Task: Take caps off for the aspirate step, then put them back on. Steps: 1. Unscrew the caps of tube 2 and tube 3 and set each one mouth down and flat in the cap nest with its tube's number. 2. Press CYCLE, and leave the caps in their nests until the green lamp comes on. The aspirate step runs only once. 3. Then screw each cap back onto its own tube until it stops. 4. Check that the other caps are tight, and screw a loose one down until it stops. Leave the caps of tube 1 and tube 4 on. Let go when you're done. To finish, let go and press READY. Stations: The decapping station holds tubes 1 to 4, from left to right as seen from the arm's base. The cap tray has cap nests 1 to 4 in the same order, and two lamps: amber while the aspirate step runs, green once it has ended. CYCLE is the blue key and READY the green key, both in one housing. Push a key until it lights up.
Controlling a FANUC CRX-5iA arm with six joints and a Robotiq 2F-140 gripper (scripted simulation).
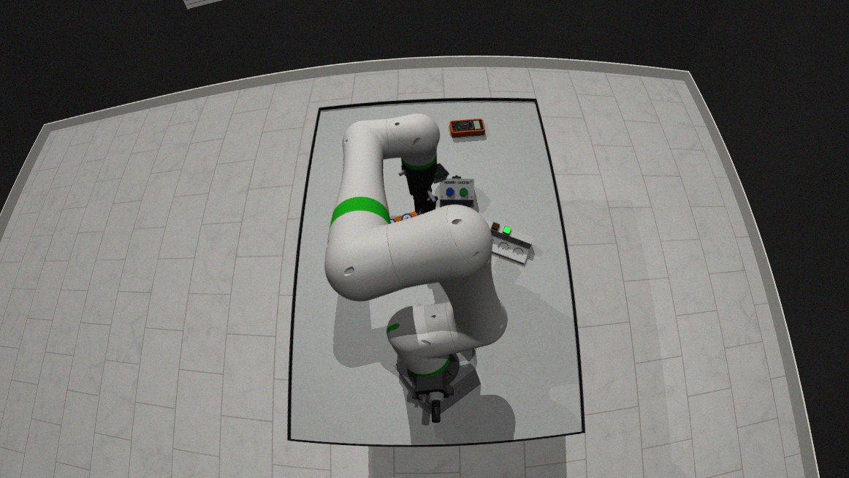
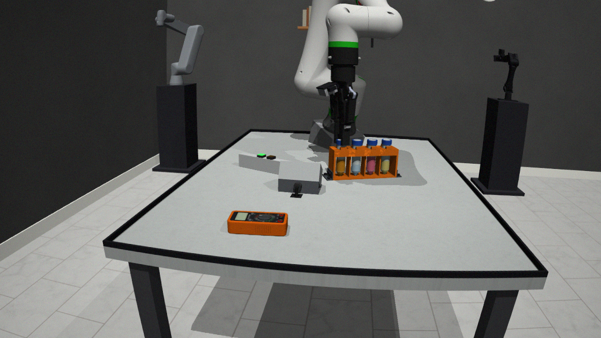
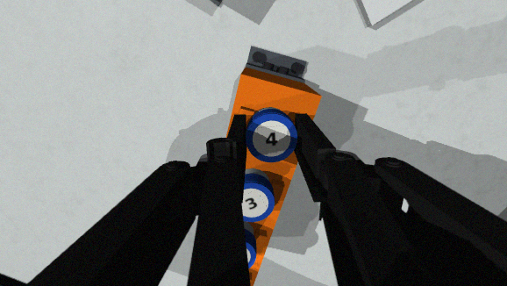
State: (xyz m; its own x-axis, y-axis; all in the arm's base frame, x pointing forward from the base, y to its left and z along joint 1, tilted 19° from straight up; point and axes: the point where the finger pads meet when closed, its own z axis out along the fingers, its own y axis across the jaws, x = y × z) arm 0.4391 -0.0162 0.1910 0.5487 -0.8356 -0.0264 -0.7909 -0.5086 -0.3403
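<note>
While the arm is bent over the table (image 2: 420, 234), the gripper (image 3: 272, 132) is held point-down at the end of the orange decapping station (image 2: 363, 167) nearest the key housing (image 2: 299, 178). Its fingers are drawn in narrow and pressed against both sides of the blue cap 4 (image 3: 272, 135), so that the cap is clamped between them while seated on its tube. Cap 3 (image 3: 256, 203) is seen next in the row, on its own tube, and a further blue cap (image 3: 250, 254) is partly hidden behind the left finger. Four capped tubes are seen in the station from the exterior view, with amber, pale blue, pink and yellow contents. On the cap tray (image 1: 514, 246) the green lamp (image 1: 507, 229) is lit, and the two nests visible there are unoccupied. An orange multimeter (image 2: 257, 222) is laid near the table's front edge, well apart from the station.
</note>
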